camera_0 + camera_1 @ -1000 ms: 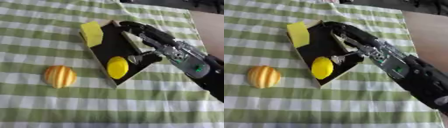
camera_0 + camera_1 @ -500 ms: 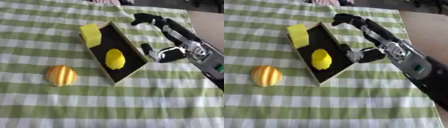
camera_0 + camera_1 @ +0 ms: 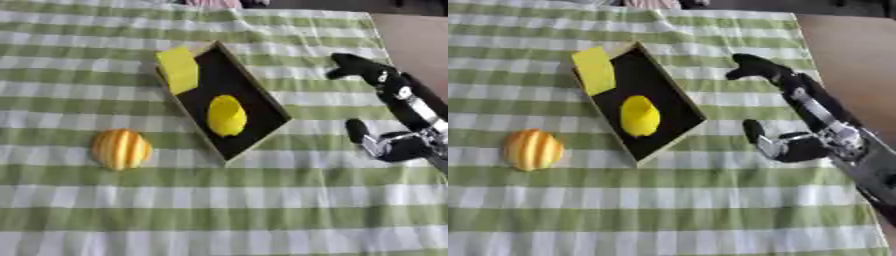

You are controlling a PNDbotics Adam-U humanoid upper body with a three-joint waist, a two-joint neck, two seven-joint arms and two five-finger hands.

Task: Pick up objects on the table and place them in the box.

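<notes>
Hovering to the right of the box (image 3: 662, 105), the right hand (image 3: 798, 125) holds nothing, its fingers spread wide above the green-checked worktop (image 3: 710, 210). Inside the shallow black box lies a yellow cup, with a yellow block (image 3: 594, 70) leaning at the far-left end. The box sits askew, its long side slanting from far-left to near-right. An orange striped bread roll (image 3: 533, 149) rests well apart on the left, with bare cloth around it.
</notes>
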